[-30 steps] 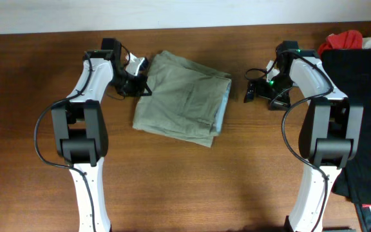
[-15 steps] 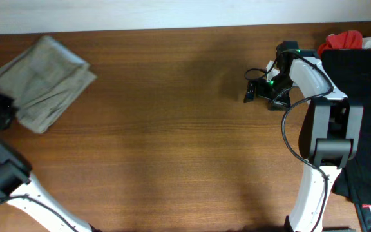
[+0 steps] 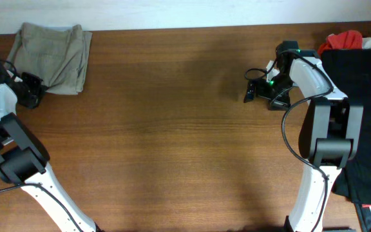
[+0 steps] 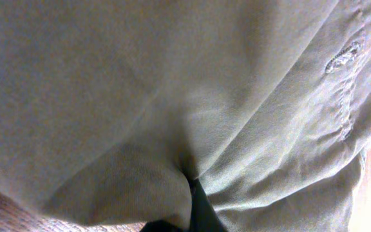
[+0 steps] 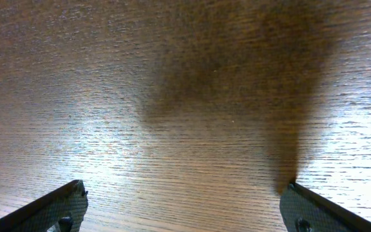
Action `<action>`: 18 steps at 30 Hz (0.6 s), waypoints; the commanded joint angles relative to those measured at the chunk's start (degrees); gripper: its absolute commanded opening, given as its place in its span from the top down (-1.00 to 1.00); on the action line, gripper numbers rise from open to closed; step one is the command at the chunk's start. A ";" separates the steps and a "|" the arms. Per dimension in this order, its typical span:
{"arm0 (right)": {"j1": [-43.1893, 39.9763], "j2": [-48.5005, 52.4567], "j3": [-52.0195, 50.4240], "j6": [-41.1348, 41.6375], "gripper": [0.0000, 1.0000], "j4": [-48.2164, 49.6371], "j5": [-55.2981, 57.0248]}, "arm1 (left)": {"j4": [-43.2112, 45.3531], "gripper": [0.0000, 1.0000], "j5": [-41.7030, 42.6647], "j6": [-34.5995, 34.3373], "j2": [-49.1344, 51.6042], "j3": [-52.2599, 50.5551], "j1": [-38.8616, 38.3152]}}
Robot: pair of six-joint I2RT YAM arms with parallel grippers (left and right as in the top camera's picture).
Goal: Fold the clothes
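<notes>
The clothes [image 3: 50,57] lie as a folded, wrinkly khaki bundle at the table's [image 3: 172,142] far left corner, flat on the wood and close to the table's far edge. The left gripper [image 3: 31,93] sits at the table's left edge, touching the bundle's near left corner. In the left wrist view, khaki fabric [image 4: 172,96] fills almost everything. A stitched buttonhole [image 4: 343,57] shows at upper right. Creases run down into one dark finger [image 4: 195,209] at the bottom, so the left gripper is clamped on the cloth edge.

The right gripper [image 3: 250,90] is over the table's right half toward the far edge, well apart from the clothes. In the right wrist view its [image 5: 182,190] two fingertips sit wide apart with only bare wood between them, so it is released and holds nothing.

A black cloth [image 3: 359,96] covers the table's right end, with a red cloth [image 3: 341,40] at its far corner.
</notes>
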 commanded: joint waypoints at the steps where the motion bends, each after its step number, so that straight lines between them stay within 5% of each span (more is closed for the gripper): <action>1: 0.11 1.75 0.28 -0.07 -0.97 0.46 0.33 | -0.66 0.58 2.27 -0.96 3.06 -0.13 -0.61; 7: 0.11 1.75 0.28 -0.07 -0.97 0.46 0.33 | -10.16 0.20 2.23 -0.96 2.36 1.88 2.08; 18: 0.11 1.75 0.28 0.11 -0.97 1.73 0.07 | -24.90 -0.04 2.05 10.16 -18.69 2.73 2.99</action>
